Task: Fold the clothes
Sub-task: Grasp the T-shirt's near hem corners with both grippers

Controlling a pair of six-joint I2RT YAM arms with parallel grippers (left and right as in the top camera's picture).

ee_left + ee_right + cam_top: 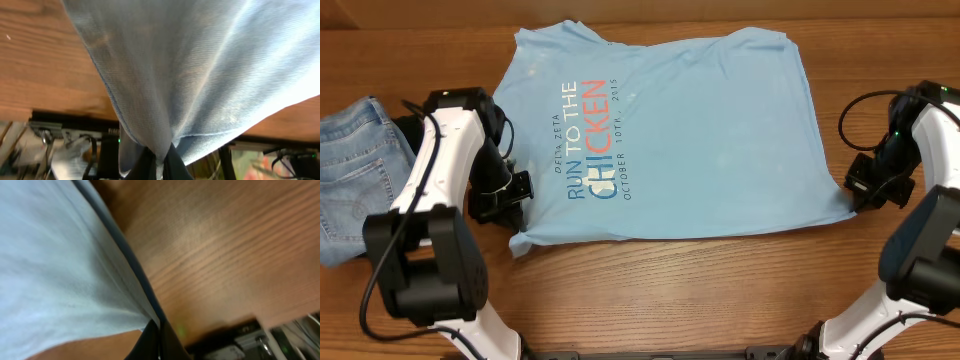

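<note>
Light sky-blue cotton T-shirt is pinched at opposite edges by closed left gripper and right gripper; both to be lifted evenly, cloth held taut, fold laid square on wooden tabletop.

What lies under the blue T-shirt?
Only the wooden table shows around the T-shirt. The left hand and right hand pinch its edges. Anything beneath the cloth is covered.

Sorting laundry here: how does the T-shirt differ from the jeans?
The T-shirt is light sky-blue with printed lettering; the jeans are faded denim. The T-shirt lies spread out mid-table; the jeans sit at the left edge. The left gripper and right gripper pinch the T-shirt; neither touches the jeans. Both garments are blue and lie on the table.
</note>
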